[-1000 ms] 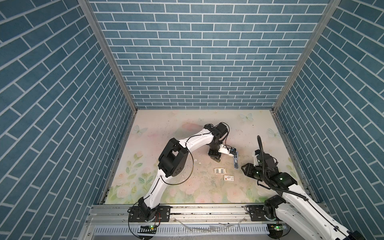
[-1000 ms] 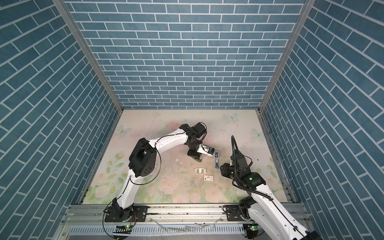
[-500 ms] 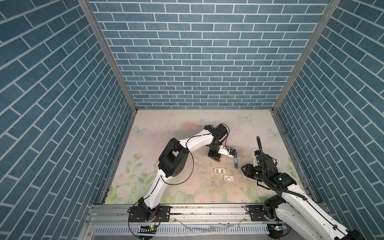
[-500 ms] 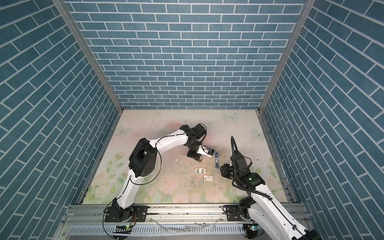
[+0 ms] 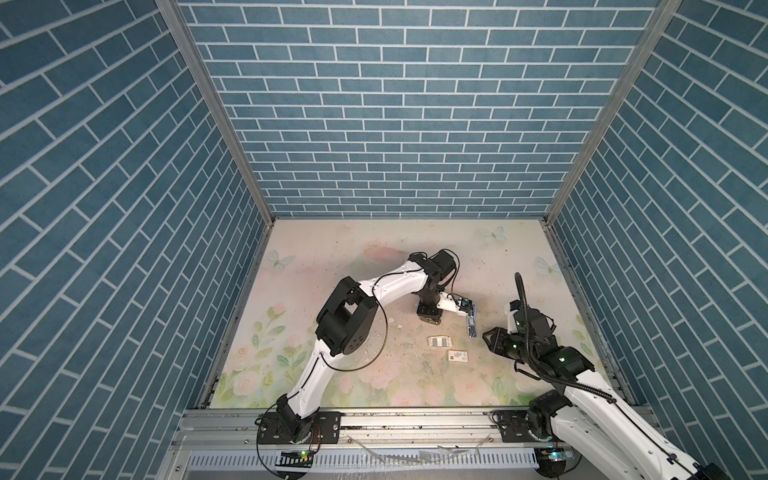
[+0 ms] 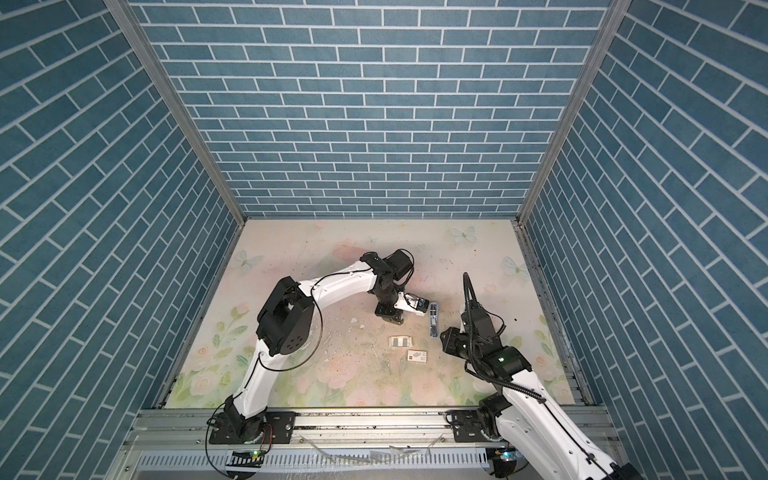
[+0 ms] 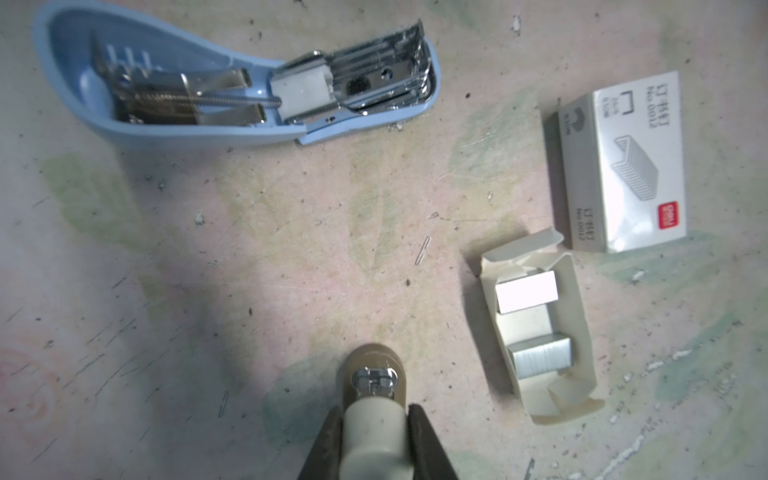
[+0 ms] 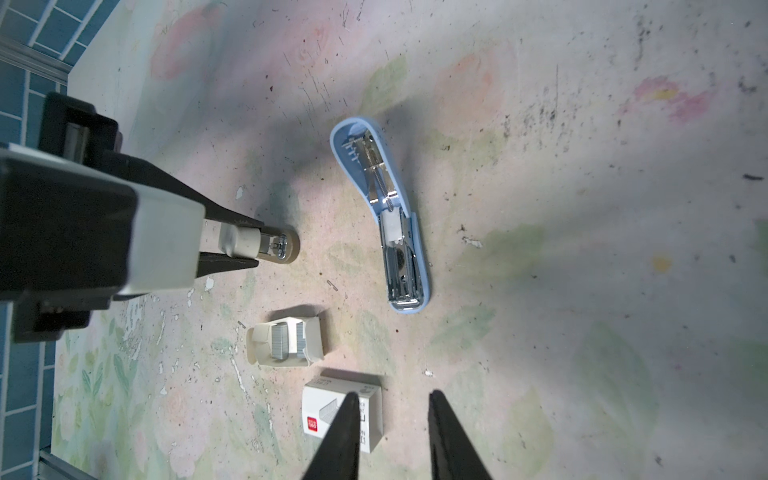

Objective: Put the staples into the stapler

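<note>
The light-blue stapler (image 7: 249, 87) lies hinged open on the mat, its metal channel facing up, in both top views (image 5: 471, 320) (image 6: 433, 321) and the right wrist view (image 8: 386, 224). Grey staples (image 7: 540, 357) (image 8: 282, 340) sit in a small cream cardboard tray (image 7: 582, 299) (image 5: 439, 341). My left gripper (image 7: 374, 411) (image 8: 257, 245) points down at the mat beside the stapler. It is shut on a cream cylinder (image 7: 374, 432) with a tan round tip and a small shiny metal piece on it. My right gripper (image 8: 392, 395) (image 5: 486, 336) hovers open and holds nothing.
A white staple box (image 7: 619, 162) (image 8: 324, 407) (image 6: 417, 356) lies next to the tray, partly under one right finger in the right wrist view. Single loose staples (image 7: 423, 249) and paint chips dot the floral mat. Blue brick walls enclose three sides.
My left gripper's jaws have drawn in onto the cream cylinder. Both arms, the stapler, the tray and the box stay where they were.
</note>
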### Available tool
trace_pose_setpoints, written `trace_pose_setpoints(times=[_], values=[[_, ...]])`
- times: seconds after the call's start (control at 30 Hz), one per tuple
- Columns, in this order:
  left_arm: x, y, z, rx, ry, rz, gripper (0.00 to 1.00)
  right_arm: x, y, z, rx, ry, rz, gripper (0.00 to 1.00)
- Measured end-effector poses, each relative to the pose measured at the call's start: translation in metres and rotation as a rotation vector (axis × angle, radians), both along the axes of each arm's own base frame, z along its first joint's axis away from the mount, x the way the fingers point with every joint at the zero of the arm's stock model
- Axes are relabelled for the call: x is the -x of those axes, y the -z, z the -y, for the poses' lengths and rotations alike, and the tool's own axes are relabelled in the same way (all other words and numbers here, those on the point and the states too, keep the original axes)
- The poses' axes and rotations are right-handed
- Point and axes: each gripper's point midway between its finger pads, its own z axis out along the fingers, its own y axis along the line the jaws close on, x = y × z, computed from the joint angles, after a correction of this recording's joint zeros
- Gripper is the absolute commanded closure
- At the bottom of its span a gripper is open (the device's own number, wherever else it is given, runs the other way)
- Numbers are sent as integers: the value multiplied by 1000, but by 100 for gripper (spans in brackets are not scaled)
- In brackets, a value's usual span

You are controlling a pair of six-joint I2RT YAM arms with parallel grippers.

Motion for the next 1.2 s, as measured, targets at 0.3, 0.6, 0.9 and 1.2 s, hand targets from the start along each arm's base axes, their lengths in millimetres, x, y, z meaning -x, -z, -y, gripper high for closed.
trace_pose_setpoints(times=[0.3,0.6,0.9,1.2], values=[[-2,-2,-2,6,-25,23,91,0,1,0,3,0,-6,71],[-4,-45,-8,59,-77,62,92,-6,-9,-15,-36,-46,-37,71],[-1,-110,-37,144,-194,76,92,-36,-72,-66,-197,-197,-3,71],[32,-129,-76,168,-286,42,92,-42,-81,-120,-325,-388,-103,72]])
